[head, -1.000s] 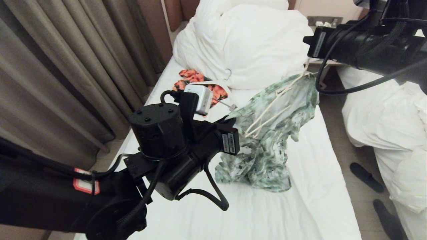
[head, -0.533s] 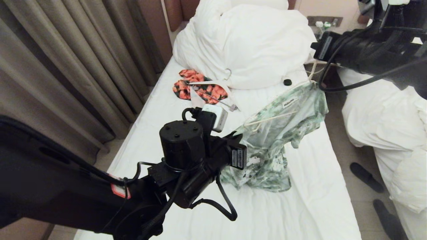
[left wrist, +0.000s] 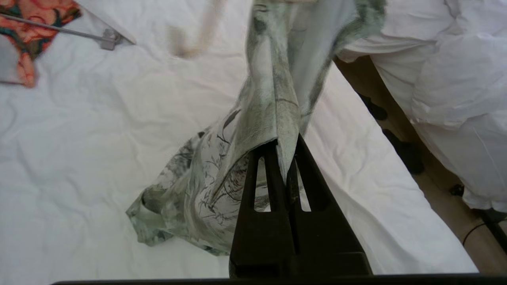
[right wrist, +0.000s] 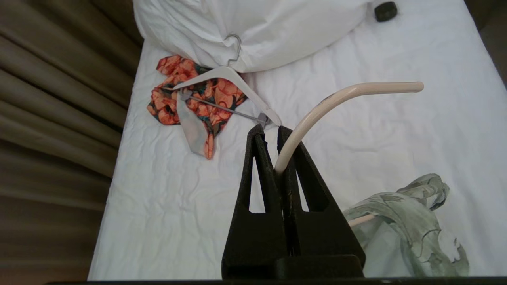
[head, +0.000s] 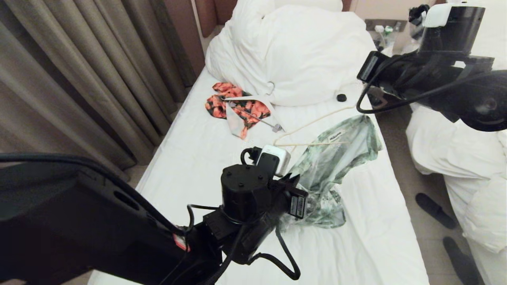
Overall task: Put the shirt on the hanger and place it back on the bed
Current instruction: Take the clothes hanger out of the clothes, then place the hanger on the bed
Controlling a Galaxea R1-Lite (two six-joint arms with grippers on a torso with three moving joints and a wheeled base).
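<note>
Cream wire of the hanger point(right wrist: 317, 114) is pinched in my right gripper point(right wrist: 277, 146), held over the bed point(head: 198, 158); my left gripper point(left wrist: 283, 152) is clenched on a fold of the floral shirt point(head: 336, 154), which hangs partly raised, its lower half on the sheet. I judge one shoulder is threaded: I would keep the cloth taut and ease the free hanger end under the collar slowly. No containers here; an orange garment point(head: 237, 105) lies by the pillows point(head: 293, 51).

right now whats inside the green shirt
The cream hanger runs into the shirt near the collar label; its far end is covered by the cloth.
</note>
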